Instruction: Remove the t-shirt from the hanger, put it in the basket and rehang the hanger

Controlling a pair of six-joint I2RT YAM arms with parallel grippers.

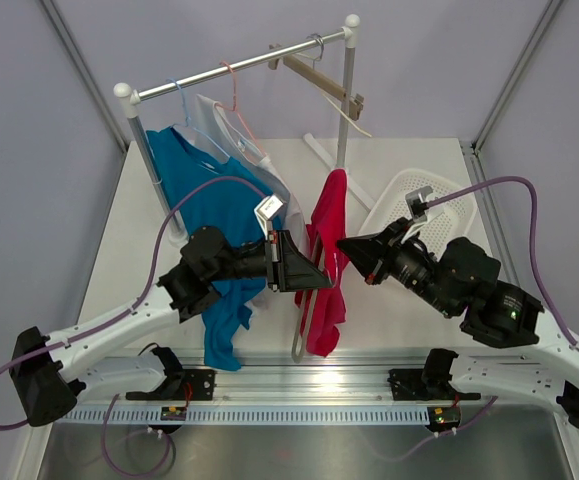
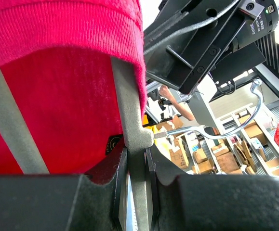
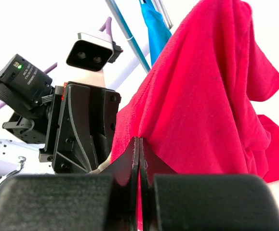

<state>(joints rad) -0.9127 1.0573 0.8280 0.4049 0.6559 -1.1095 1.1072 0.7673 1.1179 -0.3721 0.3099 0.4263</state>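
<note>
T-shirt (image 3: 211, 96) pinched in right pincer (image 3: 138, 142).

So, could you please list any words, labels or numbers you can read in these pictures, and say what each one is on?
No text can be read anywhere.
Round label on the t-shirt: too small to read.
Print on the camera: blurred.
Labels on the background boxes: blurred.

No readable text. Tiny white print on camera housing (image 3: 27, 76): too small to read. Round dark tag (image 2: 112, 143) on t-shirt (image 2: 57, 96): illegible.
</note>
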